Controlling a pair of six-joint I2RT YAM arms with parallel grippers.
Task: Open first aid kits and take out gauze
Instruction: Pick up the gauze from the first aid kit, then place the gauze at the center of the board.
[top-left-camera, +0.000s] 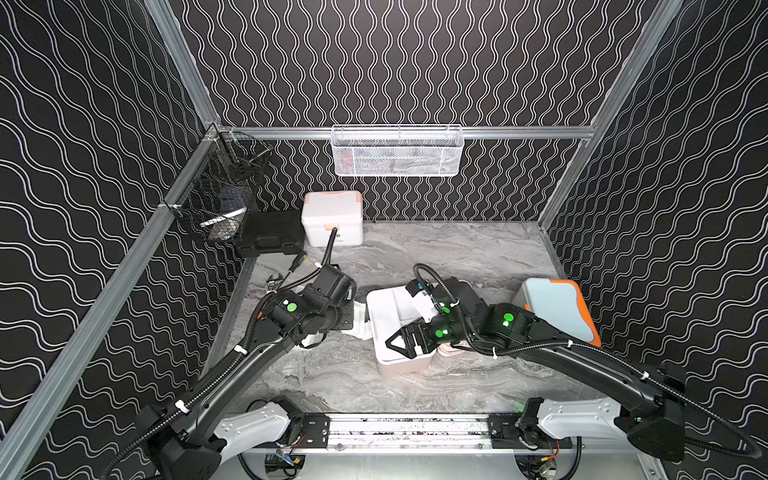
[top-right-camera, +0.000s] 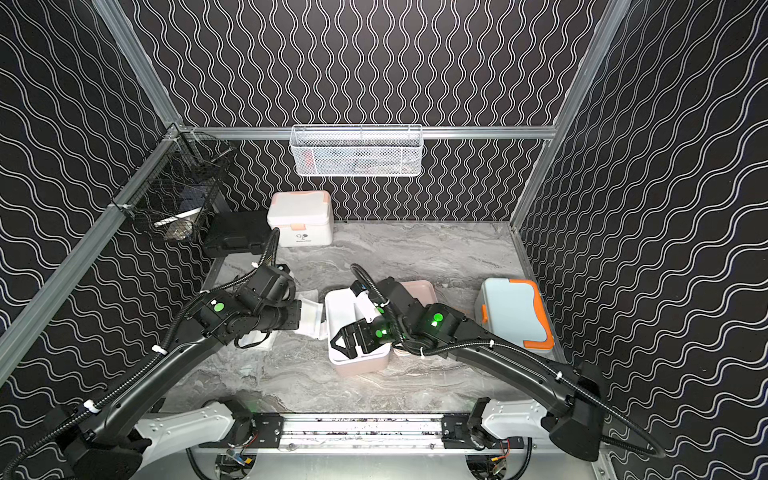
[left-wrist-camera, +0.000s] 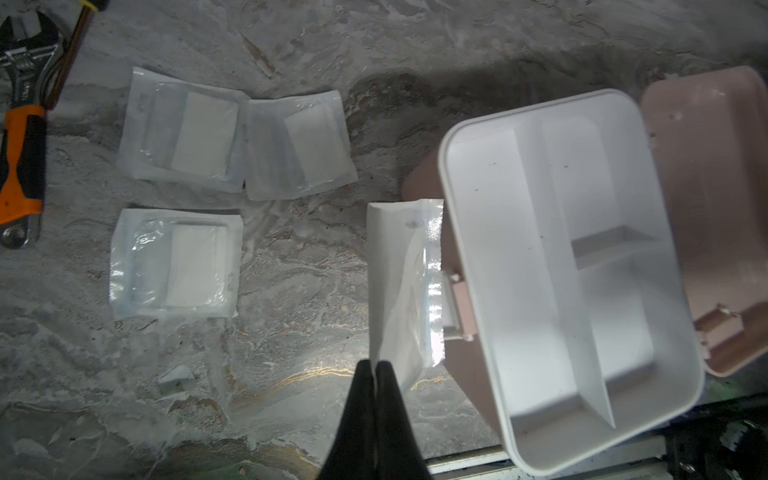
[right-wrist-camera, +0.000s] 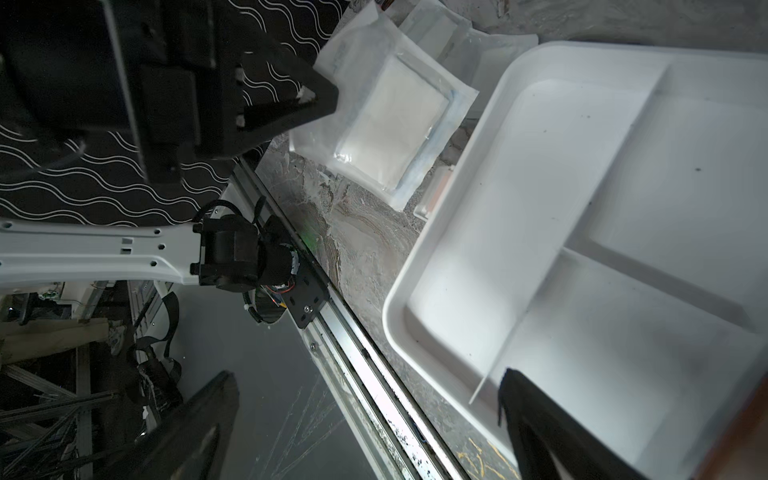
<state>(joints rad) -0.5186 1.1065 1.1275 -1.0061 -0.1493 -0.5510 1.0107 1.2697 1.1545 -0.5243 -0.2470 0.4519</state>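
- Left tool (left-wrist-camera: 376, 365) is pinching fully shut on one corner of a flat, square white gauze packet in clear wrap (left-wrist-camera: 399, 282). The packet is hanging just beside the front latch of the open pink rounded plastic kit (left-wrist-camera: 419, 187).
- Three matching packets (left-wrist-camera: 174, 266) are already lying on the grey marbled surface (left-wrist-camera: 291, 257), well apart from the kit and close to one another.
- Right tool (right-wrist-camera: 365, 374) is standing spread as wide as it goes, gripping nothing, and is hovering over the near end of the kit's white divided tray (left-wrist-camera: 453, 208). The compartments that show are looking empty.
- Against the back wall, the white rounded kit with peach trim (top-left-camera: 332, 216) is sitting shut. The light blue kit with orange trim (top-left-camera: 557, 307) is lying shut on the right, so both are likely waiting their turn.
- Risks, as I judge them:
  - The corner pinch is catching only slick wrap, so a quick swing could be letting the packet slide free.
  - The packet's edge is hanging so near the latch that it might be snagging there (hard to tell whether they touch).
  - The right tool's wide fingers could be clipping the tray rim and dragging the light kit.
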